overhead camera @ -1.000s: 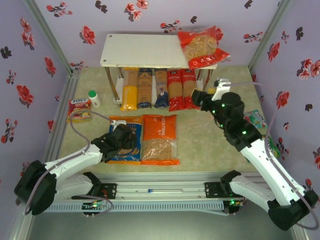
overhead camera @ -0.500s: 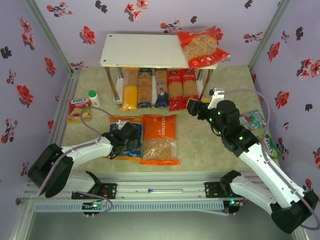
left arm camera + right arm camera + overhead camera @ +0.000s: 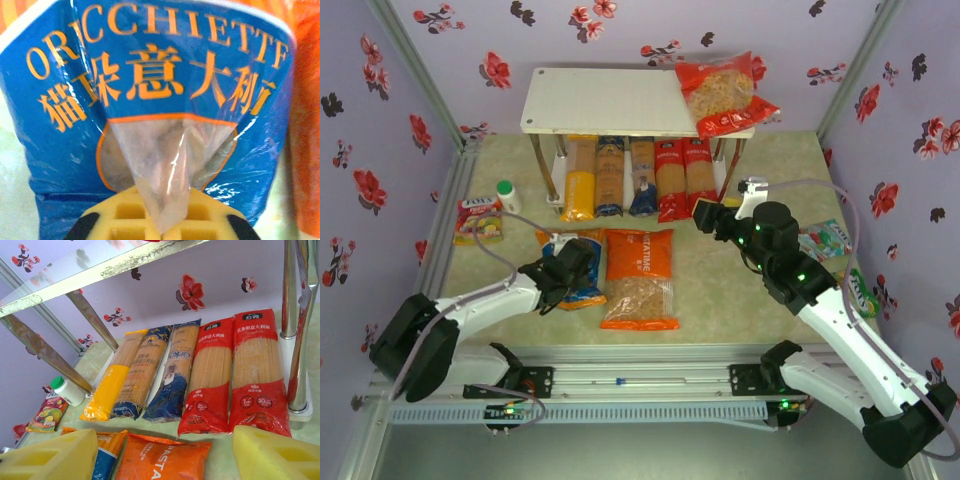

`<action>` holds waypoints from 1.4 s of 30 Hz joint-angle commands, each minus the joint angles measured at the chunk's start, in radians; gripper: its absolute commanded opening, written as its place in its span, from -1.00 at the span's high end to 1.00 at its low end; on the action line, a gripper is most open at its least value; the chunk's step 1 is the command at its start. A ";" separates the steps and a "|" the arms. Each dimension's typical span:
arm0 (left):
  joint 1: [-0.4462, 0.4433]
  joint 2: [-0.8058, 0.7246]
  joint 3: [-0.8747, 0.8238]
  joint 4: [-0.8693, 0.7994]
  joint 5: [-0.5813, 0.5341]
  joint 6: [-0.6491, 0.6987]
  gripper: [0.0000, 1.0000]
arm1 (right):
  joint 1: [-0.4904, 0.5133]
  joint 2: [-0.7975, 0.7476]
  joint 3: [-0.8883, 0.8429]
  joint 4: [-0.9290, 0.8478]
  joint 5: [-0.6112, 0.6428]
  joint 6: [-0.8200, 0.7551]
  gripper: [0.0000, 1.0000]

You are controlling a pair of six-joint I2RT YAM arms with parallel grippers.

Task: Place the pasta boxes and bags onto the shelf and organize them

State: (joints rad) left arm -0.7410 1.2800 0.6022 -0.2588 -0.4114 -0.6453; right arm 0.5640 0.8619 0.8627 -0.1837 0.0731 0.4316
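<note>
The white shelf (image 3: 600, 100) stands at the back. On its lower tier lie five pasta boxes side by side: one yellow (image 3: 579, 185), two dark blue (image 3: 609, 180) (image 3: 175, 380), two red (image 3: 671, 182) (image 3: 257, 375). The red bag (image 3: 723, 92) rests on the top tier's right corner, overhanging it. The orange bag (image 3: 640, 280) lies flat on the table. My left gripper (image 3: 568, 268) (image 3: 167, 227) is shut on the clear window film of the blue-orange bag (image 3: 165, 75), bunching the bag (image 3: 586, 296). Facing the spaghetti packs in front of the shelf, my right gripper (image 3: 705, 215) (image 3: 160, 455) stands open.
A snack packet (image 3: 478, 218) and a white bottle with a green cap (image 3: 507, 196) lie left of the shelf. More snack packets (image 3: 825, 240) lie at the right wall. The shelf's metal legs (image 3: 292, 325) stand close to the right gripper.
My left gripper has slid up the blue-orange bag and closed on it; the bag's near end is pulled up and crumpled. The right gripper backed slightly away from the shelf.
</note>
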 commanded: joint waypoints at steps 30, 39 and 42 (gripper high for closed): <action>0.003 -0.504 0.335 -0.190 0.094 0.358 1.00 | 0.015 0.064 -0.060 0.082 0.019 0.070 -0.42; 0.015 -0.374 0.732 -0.122 0.123 0.606 1.00 | 0.050 0.174 -0.022 0.112 0.006 0.077 -0.41; 0.024 -0.287 0.865 -0.101 0.079 0.696 1.00 | 0.071 0.210 0.010 0.102 0.004 0.064 -0.41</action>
State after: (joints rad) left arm -0.7296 0.9531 1.3365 -0.5365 -0.2794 -0.0898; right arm 0.6147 1.0515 0.8154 -0.1120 0.0772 0.4915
